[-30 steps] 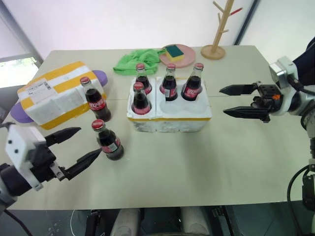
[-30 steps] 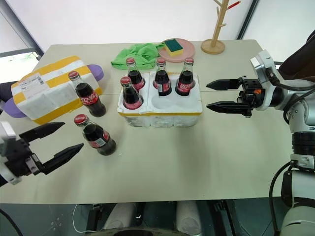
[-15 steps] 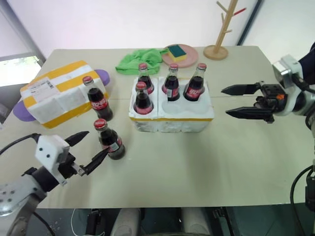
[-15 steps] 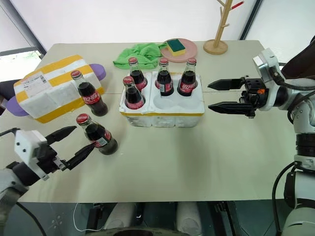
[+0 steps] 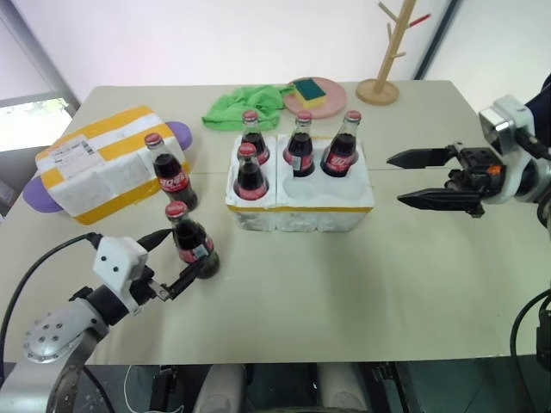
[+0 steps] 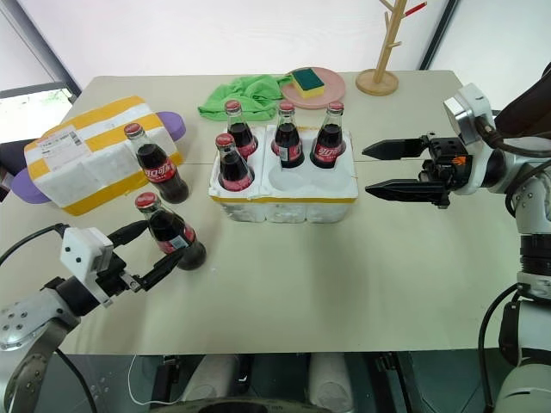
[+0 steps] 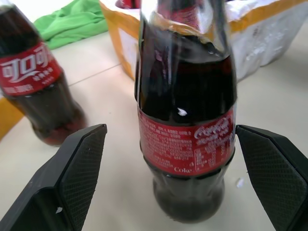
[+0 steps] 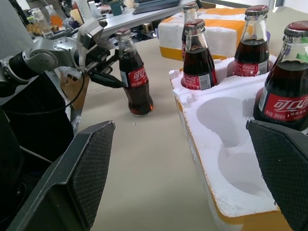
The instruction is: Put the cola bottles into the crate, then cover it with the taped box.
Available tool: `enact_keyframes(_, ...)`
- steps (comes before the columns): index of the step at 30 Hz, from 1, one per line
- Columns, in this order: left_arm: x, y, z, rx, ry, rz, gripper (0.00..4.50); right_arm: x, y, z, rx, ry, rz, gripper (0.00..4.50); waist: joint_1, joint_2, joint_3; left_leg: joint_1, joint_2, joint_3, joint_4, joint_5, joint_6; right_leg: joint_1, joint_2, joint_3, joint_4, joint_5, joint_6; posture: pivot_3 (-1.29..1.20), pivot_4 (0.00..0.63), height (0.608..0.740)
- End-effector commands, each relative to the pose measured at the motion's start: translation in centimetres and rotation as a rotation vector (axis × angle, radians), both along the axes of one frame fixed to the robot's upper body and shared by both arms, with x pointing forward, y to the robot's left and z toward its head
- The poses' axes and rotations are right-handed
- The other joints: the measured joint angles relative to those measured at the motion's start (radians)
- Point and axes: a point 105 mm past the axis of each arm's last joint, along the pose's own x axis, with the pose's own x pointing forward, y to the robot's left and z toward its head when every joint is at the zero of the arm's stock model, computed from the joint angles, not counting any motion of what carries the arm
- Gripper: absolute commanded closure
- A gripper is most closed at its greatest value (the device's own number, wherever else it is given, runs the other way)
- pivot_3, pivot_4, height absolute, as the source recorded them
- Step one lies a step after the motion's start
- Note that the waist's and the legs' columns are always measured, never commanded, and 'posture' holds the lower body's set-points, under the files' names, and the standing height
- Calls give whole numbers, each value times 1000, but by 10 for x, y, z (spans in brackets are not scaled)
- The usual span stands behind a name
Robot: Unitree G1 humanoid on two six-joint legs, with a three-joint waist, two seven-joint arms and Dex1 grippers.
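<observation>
The taped box [image 5: 102, 169] lies at the tabletop's [image 5: 362, 284] left edge, its long axis running from near-left to far-right and its shipping label facing up. It has not yet been placed over the crate. The crate [image 5: 300, 200] sits mid-tabletop with its long side across the view. It holds four upright cola bottles, and its two near wells are empty.

Two cola bottles stand outside the crate: the far loose bottle [image 5: 170, 173] just beside the taped box, and the near loose bottle [image 5: 192, 242] in front of it. Both stand upright, long axis vertical, caps up.

Over the last second the left end effector [image 5: 171, 259] has dropped and pushed forward. Its spread fingers now straddle the near loose bottle at label height, with a gap to the glass showing only on the left side in the wrist view. The fifth bottle looks ready for closing and lifting.

The right end effector [image 5: 435, 177] stays spread and empty beside the crate's right end, pointing left.
</observation>
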Motion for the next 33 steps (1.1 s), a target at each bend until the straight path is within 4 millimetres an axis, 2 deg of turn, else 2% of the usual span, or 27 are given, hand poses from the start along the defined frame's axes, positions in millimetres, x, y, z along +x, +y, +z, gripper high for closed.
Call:
enact_keyframes(1,0,0,5,3,-29,2,30,-5,0,14,8,-59,13,0,-1,0,0,0,0,0,0,0,0,0,0,0,0,0,0,0,150,740)
enact_keyframes(11,18,-20,3,-37,-31,-65,30,-5,2,12,14,-55,22,0,2,0,0,0,0,0,0,0,0,0,0,0,0,0,0,0,150,740)
enact_keyframes(17,21,-28,2,-66,-25,-114,30,-4,3,13,17,-56,22,0,-2,0,0,0,0,0,-1,0,0,-1,0,0,0,0,0,0,150,740)
enact_keyframes(18,20,-30,2,-72,-21,-122,550,-5,3,12,17,-54,20,0,-1,0,0,-1,0,0,-1,0,0,-1,0,0,0,0,0,0,150,740)
enact_keyframes(20,19,-29,3,-76,-15,-125,1253,-5,2,11,18,-52,15,0,0,0,0,-1,0,0,-1,0,0,-1,0,0,0,0,0,0,150,740)
enact_keyframes(21,19,-28,4,-78,-13,-126,1786,-5,2,11,18,-51,14,0,0,0,0,-1,0,0,-1,0,0,-1,0,0,0,0,0,0,150,740)
enact_keyframes(24,19,-25,8,-72,-15,-126,1757,-6,2,10,17,-51,11,0,1,0,0,-1,0,0,-1,0,0,-1,0,0,-1,0,0,0,150,740)
enact_keyframes(30,23,-30,41,-81,-53,-211,1757,-6,2,9,19,-51,8,0,0,-1,1,-2,0,0,-1,0,0,-3,0,0,0,0,0,0,150,740)
enact_keyframes(33,27,-40,84,-99,-95,-348,1757,-5,3,7,23,-49,6,0,5,-2,1,-4,0,-2,0,0,0,-3,0,-1,0,0,1,0,150,740)
